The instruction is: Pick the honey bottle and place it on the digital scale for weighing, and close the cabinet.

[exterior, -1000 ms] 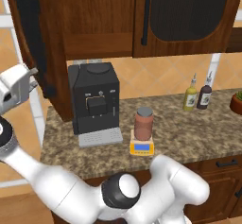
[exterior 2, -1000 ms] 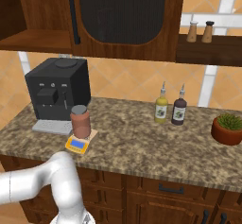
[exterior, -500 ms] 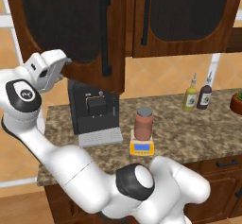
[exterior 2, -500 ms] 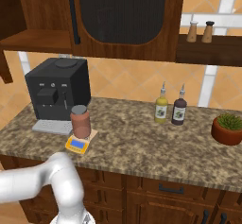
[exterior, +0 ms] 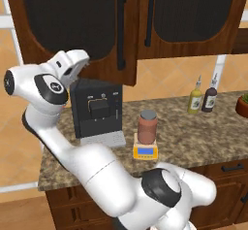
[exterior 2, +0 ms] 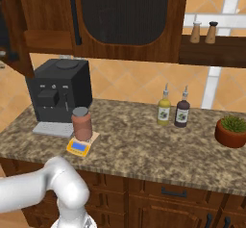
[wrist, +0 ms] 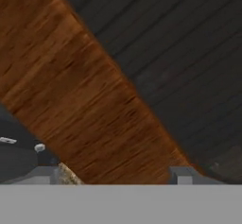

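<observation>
Against the cabinet [exterior: 77, 30] door's lower edge, fingers [wrist: 182, 175] spread apart, gripping nothing, honey bottle [exterior: 147, 126] on digital scale [exterior: 145, 150]

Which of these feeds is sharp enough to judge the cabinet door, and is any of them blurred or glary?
Left base view: evenly lit, no glare, cabinet door crisp beside the gripper. Right base view: equally clear, jar on the scale. Hand view: soft and smeared, wood grain and ribbed panel pressed close.
</observation>
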